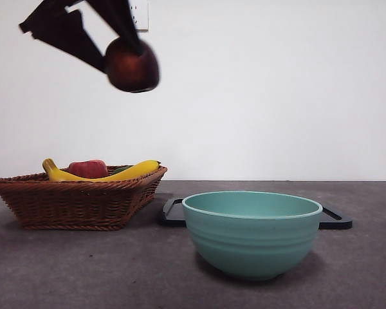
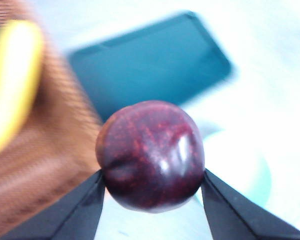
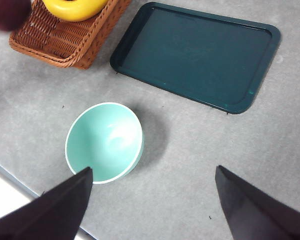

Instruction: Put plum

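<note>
At the far left of the table sits the wicker basket, with the bananas and a red apple-like fruit lying in it. High above its right end I hold the plum in the air, my left gripper clamped on it, one black jaw pressed to each side; it is well clear of everything below. So I judge the lifting is done and I am in the carrying step. The task does not name a place, so I can only guess at the target: to the right lie the dark tray, flat on the table behind, and the teal bowl, nearer the front and empty as far as I can see. The next move, I think, calls for a swing rightward without loosening my grip, a stop squarely over the chosen vessel, a descent close to its floor, and only then parting the jaws, since a round fruit will roll. My right gripper waits above the table with jaws spread, holding nothing.
</note>
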